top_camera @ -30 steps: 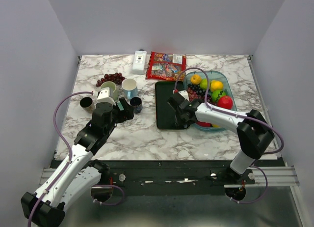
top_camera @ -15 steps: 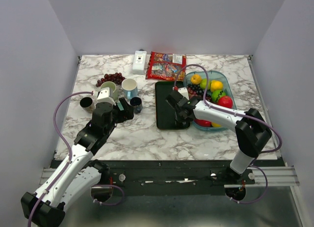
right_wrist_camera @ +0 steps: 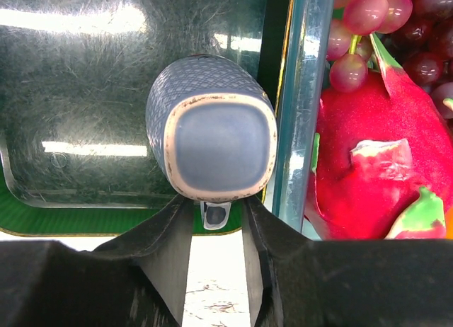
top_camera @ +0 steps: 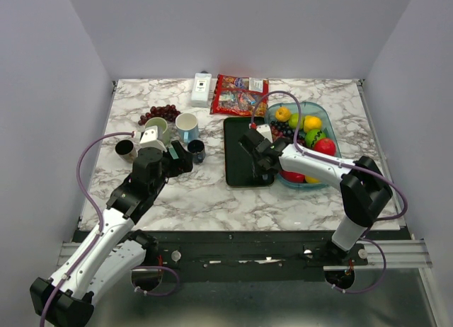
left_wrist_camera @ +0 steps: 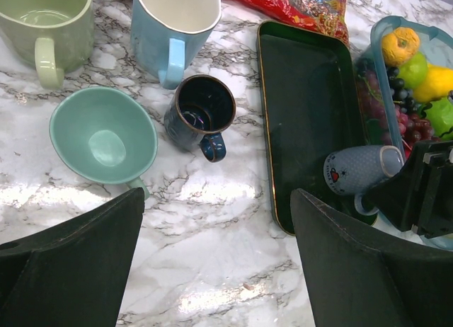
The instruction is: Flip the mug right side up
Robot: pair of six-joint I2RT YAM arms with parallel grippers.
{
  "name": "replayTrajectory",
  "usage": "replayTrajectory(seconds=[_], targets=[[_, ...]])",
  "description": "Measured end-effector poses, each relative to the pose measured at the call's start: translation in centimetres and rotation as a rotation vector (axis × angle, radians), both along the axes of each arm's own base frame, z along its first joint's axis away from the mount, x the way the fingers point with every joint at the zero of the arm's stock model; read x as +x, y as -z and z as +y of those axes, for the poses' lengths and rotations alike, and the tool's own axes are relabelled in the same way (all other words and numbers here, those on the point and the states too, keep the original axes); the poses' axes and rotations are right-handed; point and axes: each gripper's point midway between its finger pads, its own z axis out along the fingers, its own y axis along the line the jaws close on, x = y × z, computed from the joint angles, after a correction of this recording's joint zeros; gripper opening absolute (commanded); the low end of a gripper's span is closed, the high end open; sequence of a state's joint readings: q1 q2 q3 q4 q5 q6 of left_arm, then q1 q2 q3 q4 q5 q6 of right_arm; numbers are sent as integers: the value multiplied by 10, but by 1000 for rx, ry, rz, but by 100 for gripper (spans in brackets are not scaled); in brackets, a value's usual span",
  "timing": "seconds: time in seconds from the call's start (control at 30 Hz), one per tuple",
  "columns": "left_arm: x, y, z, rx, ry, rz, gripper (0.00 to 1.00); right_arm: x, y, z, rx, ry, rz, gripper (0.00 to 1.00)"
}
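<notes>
blue-grey mug (right_wrist_camera: pixel 212 136) handle (right_wrist_camera: pixel 215 215) sits loosely between half-open right jaws.

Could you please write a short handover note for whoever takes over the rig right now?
Left gripper: open, empty, over the table by the cups.
Right gripper: open, fingers either side of the handle of the mug, not clamped.
Mug: on its side in the tray, beside the fruit bowl.
Done: mug not yet upright.
Left: grip the handle, stand the mug upright.
</notes>
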State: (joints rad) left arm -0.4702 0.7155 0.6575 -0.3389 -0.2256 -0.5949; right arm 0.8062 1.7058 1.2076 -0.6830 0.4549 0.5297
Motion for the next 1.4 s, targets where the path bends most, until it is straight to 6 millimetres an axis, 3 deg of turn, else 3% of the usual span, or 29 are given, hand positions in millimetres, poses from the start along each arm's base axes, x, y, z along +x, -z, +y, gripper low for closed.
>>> replayTrajectory(seconds=[0.23, 0.3, 0.53, 0.7, 0.8, 1.0, 1.13, 1.3, 1.4], targets=[[-1, -2, 0, -3, 0, -6, 92, 2, 0, 1, 0, 6, -4, 11], [-1, -2, 0, -3, 0, -6, 92, 4, 0, 3, 1, 6, -5, 1], [-1, -3, 0, -4, 0, -9, 92, 6, -1, 6, 13, 4, -13, 1], [-3, -5, -4, -16, 26, -14, 92, -1, -14, 16, 135, -26, -31, 1], [-7, -11, -13, -42, 82, -28, 93, -6, -44, 27, 277, -57, -76, 1], [-18, -28, -44, -150, 244, -69, 95, -11, -145, 62, 658, -152, -261, 1], [-29, -42, -64, -269, 345, -104, 99, -17, -202, 80, 869, -215, -342, 1], [-42, -65, -89, -455, 470, -146, 99, -30, -245, 103, 1101, -296, -366, 1], [-49, -81, -101, -563, 538, -187, 99, -41, -258, 116, 1228, -342, -341, 1]])
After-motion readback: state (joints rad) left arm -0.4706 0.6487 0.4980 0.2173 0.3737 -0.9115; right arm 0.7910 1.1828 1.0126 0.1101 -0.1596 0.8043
